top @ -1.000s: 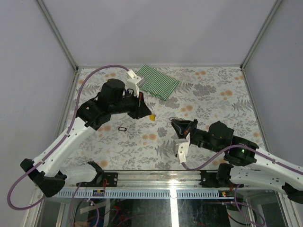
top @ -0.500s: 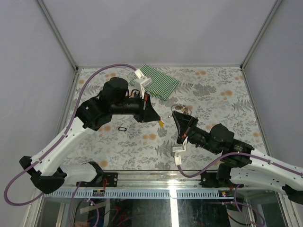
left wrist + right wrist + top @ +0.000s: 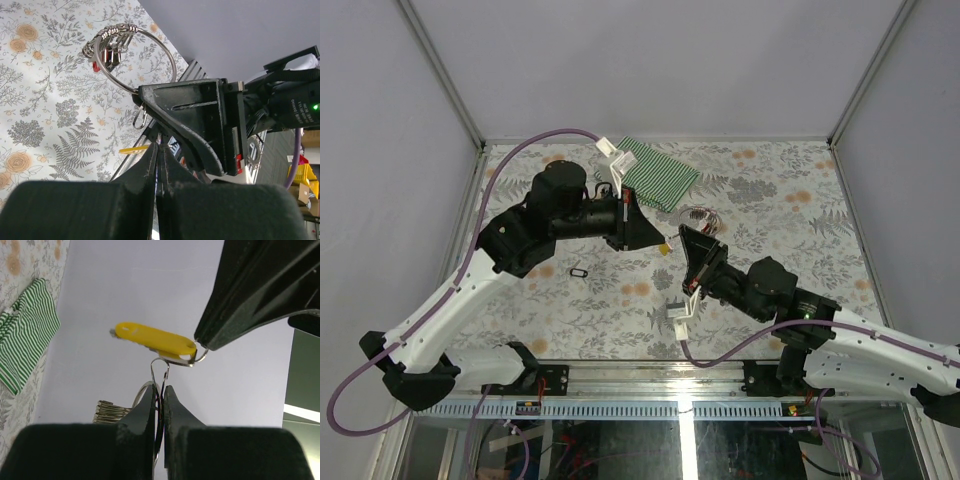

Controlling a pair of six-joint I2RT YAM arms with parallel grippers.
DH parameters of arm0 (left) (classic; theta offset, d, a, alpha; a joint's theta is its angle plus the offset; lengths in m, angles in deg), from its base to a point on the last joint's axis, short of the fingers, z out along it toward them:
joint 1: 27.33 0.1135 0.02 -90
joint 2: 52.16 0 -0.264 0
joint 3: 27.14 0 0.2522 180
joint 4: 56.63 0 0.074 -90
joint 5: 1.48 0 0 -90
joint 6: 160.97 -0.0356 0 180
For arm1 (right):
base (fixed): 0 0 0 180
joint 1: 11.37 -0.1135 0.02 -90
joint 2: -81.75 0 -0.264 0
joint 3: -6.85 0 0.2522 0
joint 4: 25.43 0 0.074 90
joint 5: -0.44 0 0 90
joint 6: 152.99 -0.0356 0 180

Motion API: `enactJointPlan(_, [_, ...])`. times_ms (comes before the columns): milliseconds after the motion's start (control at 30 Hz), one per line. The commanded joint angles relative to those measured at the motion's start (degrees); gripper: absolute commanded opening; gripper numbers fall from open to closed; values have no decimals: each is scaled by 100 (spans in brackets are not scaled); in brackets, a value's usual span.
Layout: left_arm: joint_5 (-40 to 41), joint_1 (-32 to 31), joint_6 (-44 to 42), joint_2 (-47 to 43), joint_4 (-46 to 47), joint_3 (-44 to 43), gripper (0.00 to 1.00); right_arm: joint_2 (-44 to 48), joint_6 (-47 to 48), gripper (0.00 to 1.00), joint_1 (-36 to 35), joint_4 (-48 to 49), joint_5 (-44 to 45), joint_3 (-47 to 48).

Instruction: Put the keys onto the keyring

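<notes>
Silver wire of the keyring [image 3: 112,412], nearest in the right wrist view, pinched edge-on between the shut fingers of the right gripper [image 3: 159,395] and held in the air above the table [image 3: 790,210]. Just beyond, yellow-tagged key [image 3: 155,342], gripped at its small silver loop [image 3: 181,360] by the closed tips of the left gripper [image 3: 202,342]; key blade itself not discernible. Loop and keyring wire touching or nearly so; which of the two, not resolvable. Farther along the wire, bunch of smaller rings [image 3: 107,41] with the red tag [image 3: 95,65], hanging clear of both grippers. Black-tagged key [image 3: 580,272] lying on the table under the left arm, well apart from the rest, not yet picked up. Farthest, green-striped cloth [image 3: 655,172] near the back edge.

Step in hand, as judged: threading the yellow key's loop onto the small wire clip in the right gripper. Keep the right grip firm and the clip steady. Find the open end of the wire before pushing. Bring the loop in line with the wire, not across it. Advance with small moves of the left wrist, sliding round the clip. Avoid twisting hard enough to pull the thin wire out of either grip.
</notes>
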Motion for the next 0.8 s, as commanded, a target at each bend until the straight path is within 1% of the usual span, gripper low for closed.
enactJointPlan(0, [258, -38, 307, -132, 446, -45, 0, -116, 419, 0, -16, 581, 405, 366])
enactJointPlan(233, [568, -34, 445, -141, 438, 72, 0, -294, 588, 0, -13, 677, 454, 438])
enactJointPlan(767, [741, -36, 760, -51, 503, 256, 0, -350, 653, 0, -12, 694, 458, 444])
